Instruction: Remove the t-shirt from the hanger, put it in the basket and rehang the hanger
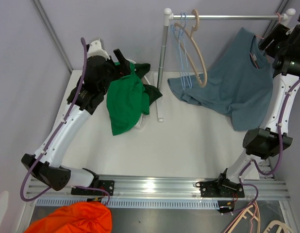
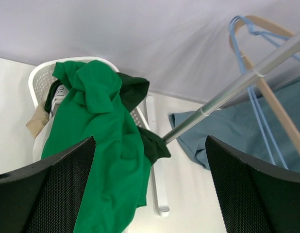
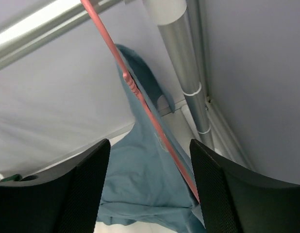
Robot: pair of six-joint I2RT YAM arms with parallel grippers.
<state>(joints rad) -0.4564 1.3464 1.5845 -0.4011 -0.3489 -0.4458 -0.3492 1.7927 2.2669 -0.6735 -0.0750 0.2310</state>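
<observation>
A blue-grey t-shirt [image 1: 235,87] hangs from a pink hanger [image 3: 140,104] on the silver rail [image 1: 227,17] at the right end, its lower part spread over the table. My right gripper [image 1: 266,41] is open beside the shirt's collar; in the right wrist view the shirt [image 3: 140,179] and hanger arm lie between its open fingers [image 3: 223,194]. My left gripper [image 1: 122,60] is open and empty above the green clothes [image 1: 125,99]; the left wrist view shows them [image 2: 96,145] under its fingers [image 2: 257,194].
A white basket [image 2: 38,77] at the back left holds the green and dark clothes. Empty beige [image 1: 198,53] and blue [image 1: 183,48] hangers hang on the rail. The rack's upright [image 1: 163,63] stands mid-table. An orange cloth [image 1: 75,221] lies in front of the base rail.
</observation>
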